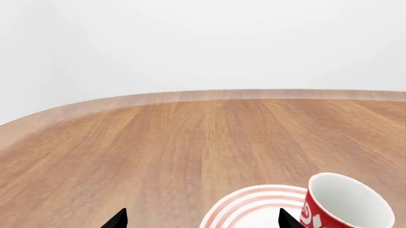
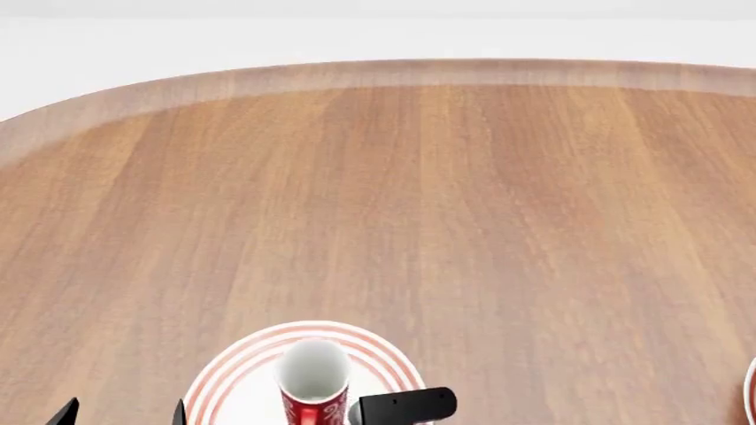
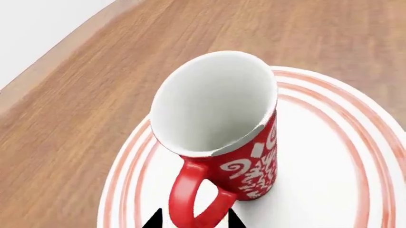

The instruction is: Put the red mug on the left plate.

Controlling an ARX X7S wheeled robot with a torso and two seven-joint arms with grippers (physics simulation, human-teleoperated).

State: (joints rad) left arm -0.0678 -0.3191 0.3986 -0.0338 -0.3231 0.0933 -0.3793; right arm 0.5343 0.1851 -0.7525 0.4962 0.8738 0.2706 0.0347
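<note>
The red mug (image 3: 254,161), with white scrolls and a white inside, stands upright on the left plate (image 3: 330,156), a white plate with red rings. Both also show in the head view, the mug (image 2: 313,390) on the plate (image 2: 243,367), at the table's near edge. My right gripper (image 3: 195,222) has a black fingertip close on each side of the mug's red loop handle (image 3: 190,194), open around it. In the left wrist view my left gripper (image 1: 201,221) is open and empty, beside the mug (image 1: 345,204), over the plate's rim (image 1: 241,202).
The wooden table (image 2: 426,204) stretches far ahead to a rounded far edge with a white wall behind. A sliver of the second plate (image 2: 752,390) shows at the right edge of the head view.
</note>
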